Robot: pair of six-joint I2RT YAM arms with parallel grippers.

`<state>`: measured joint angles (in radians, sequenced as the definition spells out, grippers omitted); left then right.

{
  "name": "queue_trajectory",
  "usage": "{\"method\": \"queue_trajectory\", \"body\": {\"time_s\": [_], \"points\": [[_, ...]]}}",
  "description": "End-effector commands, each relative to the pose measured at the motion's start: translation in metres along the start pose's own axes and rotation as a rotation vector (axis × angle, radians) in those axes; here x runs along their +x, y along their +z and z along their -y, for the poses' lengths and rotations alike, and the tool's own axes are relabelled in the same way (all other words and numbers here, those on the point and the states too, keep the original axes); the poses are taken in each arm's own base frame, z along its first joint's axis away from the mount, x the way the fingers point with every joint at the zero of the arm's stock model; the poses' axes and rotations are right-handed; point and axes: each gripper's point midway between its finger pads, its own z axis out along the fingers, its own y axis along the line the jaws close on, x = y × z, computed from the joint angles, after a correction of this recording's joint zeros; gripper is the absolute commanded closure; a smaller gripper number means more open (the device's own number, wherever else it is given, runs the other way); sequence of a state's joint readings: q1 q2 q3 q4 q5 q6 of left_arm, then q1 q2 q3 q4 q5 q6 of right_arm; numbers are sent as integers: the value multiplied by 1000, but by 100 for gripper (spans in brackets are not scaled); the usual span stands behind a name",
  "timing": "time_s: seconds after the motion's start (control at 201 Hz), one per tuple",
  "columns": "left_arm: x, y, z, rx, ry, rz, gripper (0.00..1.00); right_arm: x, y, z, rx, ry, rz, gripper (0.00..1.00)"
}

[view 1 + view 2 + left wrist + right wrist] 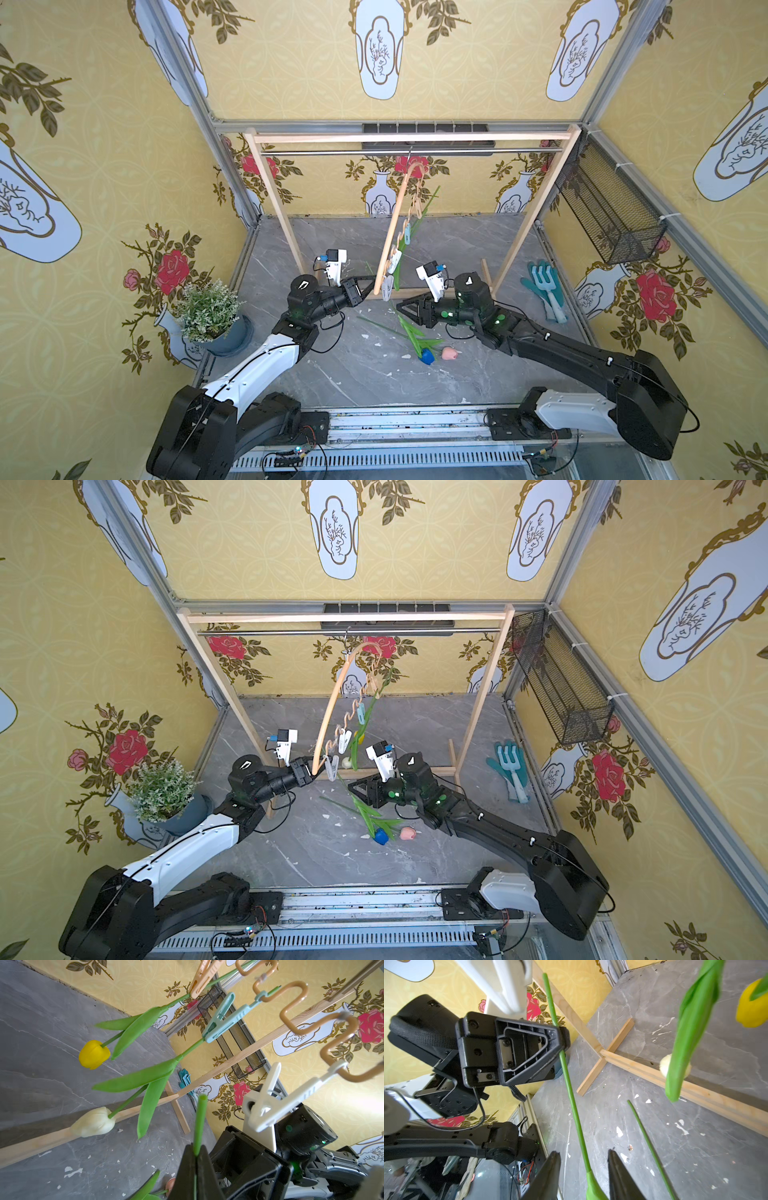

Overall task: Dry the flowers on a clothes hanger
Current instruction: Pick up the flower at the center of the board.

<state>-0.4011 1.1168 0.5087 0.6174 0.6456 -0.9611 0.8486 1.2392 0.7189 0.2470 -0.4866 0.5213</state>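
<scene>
right wrist: left gripper [562, 1045] clamped on a flower stem [571, 1093]; right gripper [583, 1152] apart around it

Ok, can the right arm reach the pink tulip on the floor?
Likely yes: the pink tulip lies uncovered near the right gripper, but its open jaws straddle the stem the left gripper pinches; back off first.

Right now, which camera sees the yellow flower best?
The left wrist view: the yellow flower shows whole, hanging head-down from a peach clothespin. The right wrist view catches only part of it at the picture's edge. In both top views it is nearly hidden behind leaves.
</scene>
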Motion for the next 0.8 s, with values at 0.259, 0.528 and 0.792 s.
{"method": "queue_trajectory", "body": {"time_s": [0.259,0.528,0.792], "points": [[-2,-1,13,66,22,2,100,-6,4,-18,-96,-50,8,67],[-4,-4,19,82,28,14,100,0,8,-18,-81,-54,-2,81],[-6,-3,21,91,23,24,100,1,11,-20,-82,-59,-10,84]]}}
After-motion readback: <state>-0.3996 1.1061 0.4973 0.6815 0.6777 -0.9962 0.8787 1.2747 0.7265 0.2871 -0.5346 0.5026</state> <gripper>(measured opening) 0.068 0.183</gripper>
